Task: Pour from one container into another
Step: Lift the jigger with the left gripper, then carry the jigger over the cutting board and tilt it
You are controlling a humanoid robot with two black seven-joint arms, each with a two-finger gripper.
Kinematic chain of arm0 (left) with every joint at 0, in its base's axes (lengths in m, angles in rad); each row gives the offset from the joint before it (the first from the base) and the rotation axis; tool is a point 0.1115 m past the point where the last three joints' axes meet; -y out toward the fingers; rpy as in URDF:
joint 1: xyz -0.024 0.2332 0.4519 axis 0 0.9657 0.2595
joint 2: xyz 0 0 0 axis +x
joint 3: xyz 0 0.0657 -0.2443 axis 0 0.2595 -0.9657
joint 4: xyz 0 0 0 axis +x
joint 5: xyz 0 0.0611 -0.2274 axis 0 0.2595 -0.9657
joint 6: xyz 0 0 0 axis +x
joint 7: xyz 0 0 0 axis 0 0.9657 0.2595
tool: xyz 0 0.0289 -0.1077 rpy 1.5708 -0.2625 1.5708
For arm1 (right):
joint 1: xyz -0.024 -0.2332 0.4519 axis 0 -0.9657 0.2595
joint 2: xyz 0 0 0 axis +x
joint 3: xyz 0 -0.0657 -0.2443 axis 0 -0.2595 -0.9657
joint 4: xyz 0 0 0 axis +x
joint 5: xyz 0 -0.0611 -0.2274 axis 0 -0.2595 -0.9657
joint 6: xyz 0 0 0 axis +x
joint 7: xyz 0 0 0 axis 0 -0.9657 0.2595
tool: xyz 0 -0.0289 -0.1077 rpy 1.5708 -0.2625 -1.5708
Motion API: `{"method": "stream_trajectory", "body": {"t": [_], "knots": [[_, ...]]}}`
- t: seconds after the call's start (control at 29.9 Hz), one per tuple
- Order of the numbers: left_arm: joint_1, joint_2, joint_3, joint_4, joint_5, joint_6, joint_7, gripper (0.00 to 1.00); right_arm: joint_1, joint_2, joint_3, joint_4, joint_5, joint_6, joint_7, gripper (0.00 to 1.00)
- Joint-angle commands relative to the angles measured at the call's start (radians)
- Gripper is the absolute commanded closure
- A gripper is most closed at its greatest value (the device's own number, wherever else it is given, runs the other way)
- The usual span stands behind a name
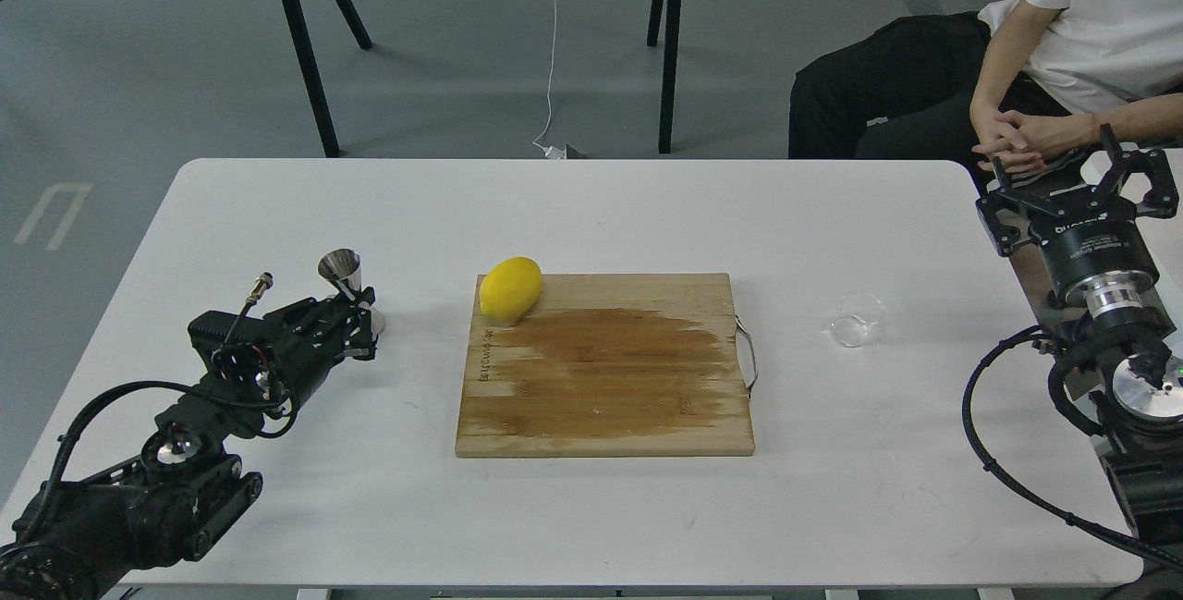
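The shiny steel jigger (340, 269) stands at the left of the white table (591, 212), its upper cone showing above my left gripper (362, 318). That gripper is shut around the jigger's narrow waist, its fingers partly hiding the lower cone. The small clear glass cup (855, 318) sits alone on the table to the right of the cutting board. My right gripper (1072, 186) is held open at the table's right edge, well behind and to the right of the cup, with nothing between its fingers.
A wooden cutting board (605, 387) with a wet patch lies in the middle, a yellow lemon (510, 287) on its far left corner. A seated person (1063, 45) is just behind the right gripper. Black table legs (300, 45) stand beyond the table.
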Motion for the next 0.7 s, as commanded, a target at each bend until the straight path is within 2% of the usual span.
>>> {"method": "stream_trajectory", "body": {"t": [0.0, 0.1, 0.23, 0.43, 0.67], "knots": [[-0.034, 0.001, -0.001, -0.01, 0.0, 0.036, 0.001, 0.92, -0.008, 0.0, 0.002, 0.002, 0.001, 0.0, 0.0, 0.0], [-0.075, 0.01, -0.001, -0.033, 0.0, 0.073, 0.004, 0.92, -0.015, -0.002, 0.017, 0.002, 0.001, 0.0, 0.0, 0.0], [-0.123, 0.049, 0.007, -0.147, 0.0, 0.063, 0.006, 0.92, -0.037, -0.014, 0.041, 0.006, 0.002, 0.0, 0.0, 0.0], [-0.26, 0.073, 0.172, -0.3, 0.0, -0.038, 0.012, 0.92, -0.109, -0.048, 0.109, 0.011, 0.004, 0.0, 0.0, 0.0], [-0.406, -0.022, 0.33, -0.32, 0.0, -0.132, 0.015, 0.92, -0.184, -0.086, 0.167, 0.023, 0.004, 0.0, 0.0, 0.0]]}}
